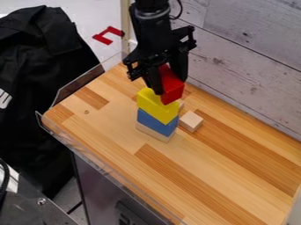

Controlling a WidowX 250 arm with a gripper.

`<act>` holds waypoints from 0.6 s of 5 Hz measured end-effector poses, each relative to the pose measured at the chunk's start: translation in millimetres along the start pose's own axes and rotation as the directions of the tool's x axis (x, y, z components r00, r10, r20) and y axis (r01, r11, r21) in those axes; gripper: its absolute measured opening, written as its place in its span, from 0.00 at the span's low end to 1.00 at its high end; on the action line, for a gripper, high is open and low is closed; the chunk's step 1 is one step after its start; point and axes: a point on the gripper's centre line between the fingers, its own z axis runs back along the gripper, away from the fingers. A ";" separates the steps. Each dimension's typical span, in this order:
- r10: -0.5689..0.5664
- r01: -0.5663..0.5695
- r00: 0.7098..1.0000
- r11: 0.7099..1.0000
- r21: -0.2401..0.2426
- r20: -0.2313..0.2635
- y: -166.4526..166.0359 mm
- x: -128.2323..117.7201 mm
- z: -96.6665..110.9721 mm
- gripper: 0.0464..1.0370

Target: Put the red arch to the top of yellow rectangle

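Yellow block [154, 103] below, arch [173, 91] above its right part, near the middle of the frame.
The yellow block tops a stack of 3, over the blue block [154, 123] and pale block [154, 132], its long axis running upper left to lower right. Behind its near face, the arch sits between the 2 fingers of the gripper [170, 86], apparently clamped on it; whether it touches yellow, I cannot tell. The next move likely calls for centring the arch leftward before release.
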 end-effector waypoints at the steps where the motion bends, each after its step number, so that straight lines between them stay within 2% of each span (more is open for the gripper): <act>1: 0.087 -0.088 0.996 0.996 0.014 0.029 0.5 2.2 -5.6 0.53; 3: 0.255 -0.252 0.964 0.967 -0.046 0.070 -5.0 2.4 -12.1 0.53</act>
